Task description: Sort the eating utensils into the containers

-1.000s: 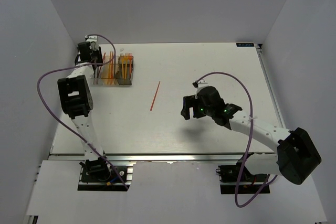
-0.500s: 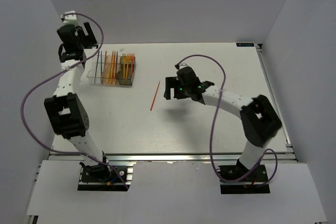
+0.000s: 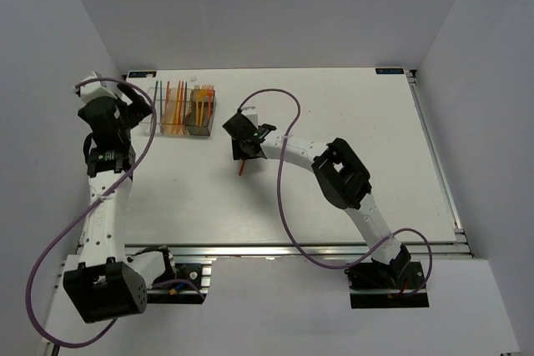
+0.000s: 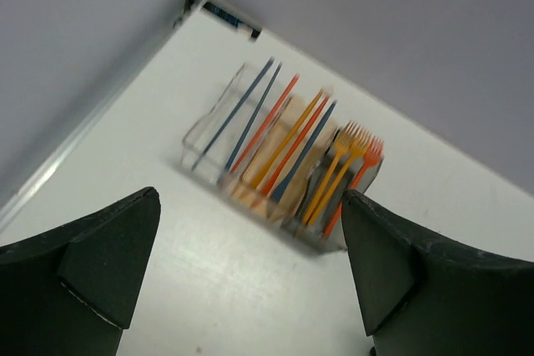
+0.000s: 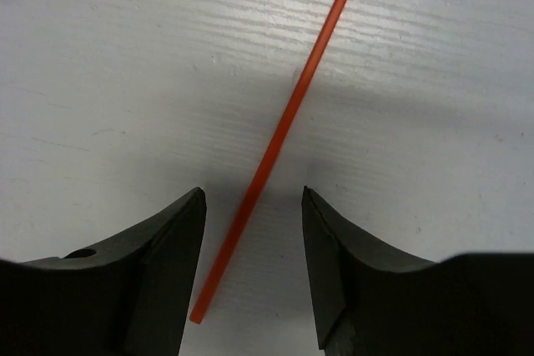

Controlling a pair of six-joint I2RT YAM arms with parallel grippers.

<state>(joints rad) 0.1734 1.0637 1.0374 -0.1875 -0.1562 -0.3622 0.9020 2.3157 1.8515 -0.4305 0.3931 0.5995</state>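
Observation:
One red stick (image 5: 284,127) lies flat on the white table, and in the right wrist view its lower end sits between the fingers of my right gripper (image 5: 253,248), which is open and touches nothing. From above, my right gripper (image 3: 243,146) covers most of the red stick (image 3: 241,168). The containers (image 3: 179,112) stand at the back left in a row: clear (image 4: 209,127), tan (image 4: 271,185), dark (image 4: 338,218). Blue, red and orange utensils (image 4: 288,143) lean in them, with orange forks (image 4: 350,143) in the dark one. My left gripper (image 4: 250,264) hangs open and empty, to the left of the row.
The left wall (image 3: 75,81) runs close beside the containers, and the table's back edge (image 3: 267,69) is just behind them. Purple cables (image 3: 279,181) loop off both arms over the table. The right arm's links (image 3: 342,177) stretch across the table's middle.
My left gripper opened and drew back from the containers toward the near left. My right arm swung left and came down over the red stick, its jaws narrowing around it.

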